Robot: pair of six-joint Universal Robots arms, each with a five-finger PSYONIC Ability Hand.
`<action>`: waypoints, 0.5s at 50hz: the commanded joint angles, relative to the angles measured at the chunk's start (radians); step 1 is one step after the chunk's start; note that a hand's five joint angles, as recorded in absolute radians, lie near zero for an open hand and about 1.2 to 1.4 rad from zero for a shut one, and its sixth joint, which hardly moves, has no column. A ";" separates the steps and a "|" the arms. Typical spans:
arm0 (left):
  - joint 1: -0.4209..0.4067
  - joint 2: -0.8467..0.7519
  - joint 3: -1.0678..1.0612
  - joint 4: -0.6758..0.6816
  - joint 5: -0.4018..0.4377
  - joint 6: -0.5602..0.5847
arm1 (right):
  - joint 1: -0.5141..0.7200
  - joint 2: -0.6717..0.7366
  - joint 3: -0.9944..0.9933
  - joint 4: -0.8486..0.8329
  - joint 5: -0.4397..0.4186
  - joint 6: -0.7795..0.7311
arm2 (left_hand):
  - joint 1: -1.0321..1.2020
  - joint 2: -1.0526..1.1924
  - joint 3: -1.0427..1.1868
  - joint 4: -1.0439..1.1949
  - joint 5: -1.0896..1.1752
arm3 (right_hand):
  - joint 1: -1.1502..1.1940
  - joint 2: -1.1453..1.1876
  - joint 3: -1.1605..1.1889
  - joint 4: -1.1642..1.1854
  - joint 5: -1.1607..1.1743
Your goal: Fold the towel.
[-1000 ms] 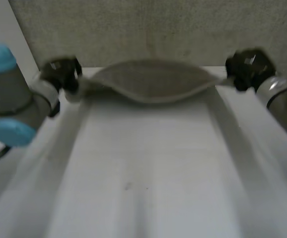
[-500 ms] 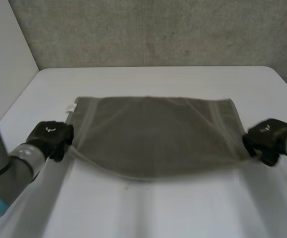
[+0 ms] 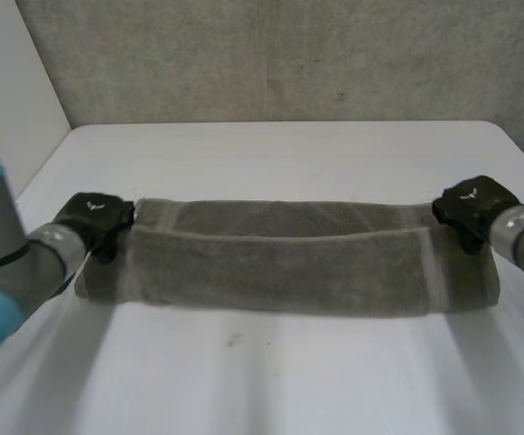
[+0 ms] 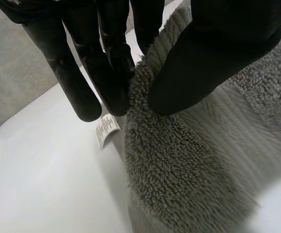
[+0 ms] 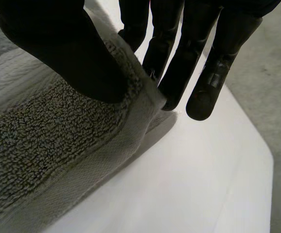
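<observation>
Left hand [image 3: 94, 217]: I found thumb and fingers pinched on the far corner of the towel's [image 3: 289, 258] left end, beside a white label [image 4: 106, 130].
Right hand [image 3: 470, 207]: thumb on top, fingers beneath, clamped on the right end's far corner.
Towel: it was still being doubled into a long band on the white table [image 3: 280, 149], between both hands.
Long axis: 9 to 3 o'clock in the head view; the cloth ran toward 3 o'clock from the left hand, toward 9 from the right.
Nearer hand: neither; each held its own end.
Next fold: I judged one end should travel along this axis.
</observation>
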 commanded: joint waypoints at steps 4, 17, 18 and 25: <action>-0.043 -0.310 0.382 0.007 -0.035 -0.055 | 0.068 0.202 -0.183 -0.235 0.115 0.033 | 0.253 0.177 0.178 0.178 0.226 | 0.003 0.175 0.175 0.174 0.183; -0.080 -0.533 0.688 0.009 -0.124 -0.063 | 0.086 0.329 -0.312 -0.377 0.164 0.030 | 0.253 0.177 0.178 0.178 0.226 | 0.003 0.175 0.175 0.174 0.183; -0.083 -0.547 0.705 0.009 -0.126 -0.070 | 0.086 0.346 -0.329 -0.377 0.167 0.028 | -0.147 -0.224 -0.222 -0.222 -0.175 | -0.859 -0.688 -0.687 -0.689 -0.679; -0.099 -0.545 0.711 0.013 -0.127 -0.112 | 0.092 0.322 -0.319 -0.374 0.195 0.057 | -0.968 -1.045 -1.044 -1.043 -0.996 | -1.219 -1.047 -1.047 -1.048 -1.038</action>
